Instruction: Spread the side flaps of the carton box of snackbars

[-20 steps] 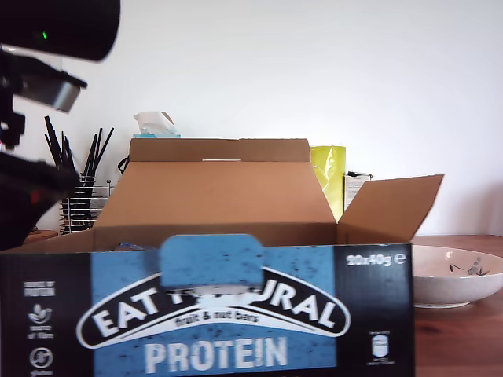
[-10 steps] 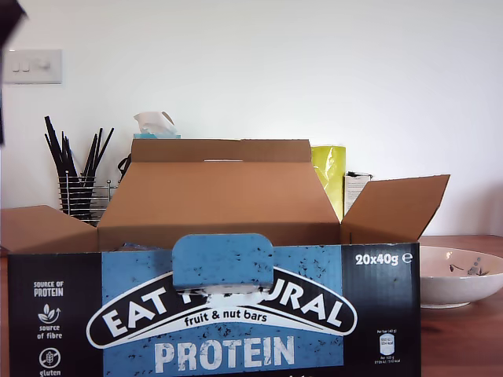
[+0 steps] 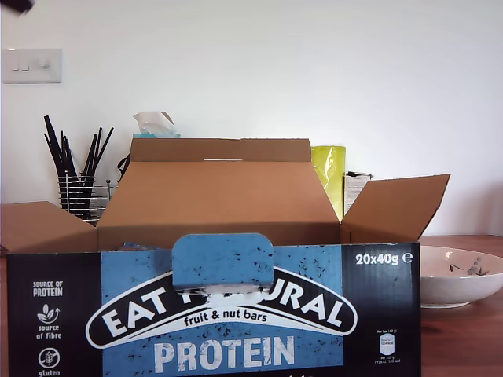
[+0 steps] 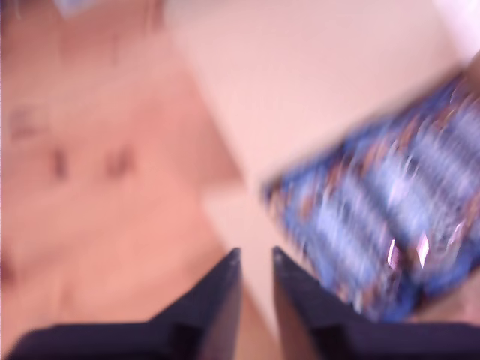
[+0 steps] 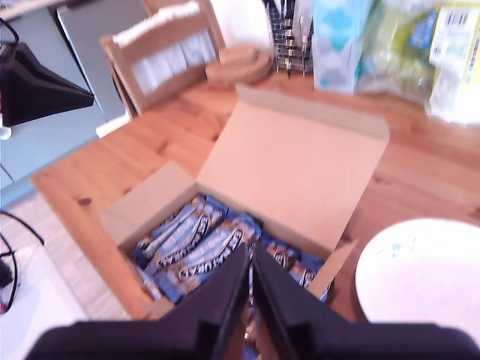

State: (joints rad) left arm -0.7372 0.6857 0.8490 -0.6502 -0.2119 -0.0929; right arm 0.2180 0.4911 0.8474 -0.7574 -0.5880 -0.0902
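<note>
Now both side flaps [image 3: 395, 206] stand spread — my first gripper [image 4: 256, 255] and my second gripper [image 5: 250, 251] have jaws nearly together, empty.

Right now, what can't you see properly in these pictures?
- The snack bars: hidden in the exterior view by the carton box front wall.
- First wrist view: motion blur; wrapper print unreadable.
- White bowl: cut off by the exterior view's right edge.
- My first claw, my second claw: outside the exterior view.

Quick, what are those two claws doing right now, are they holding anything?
My first gripper: nearly shut, holding nothing; the view is blurred.
My second gripper: nearly shut, holding nothing, above the open carton box.
</note>
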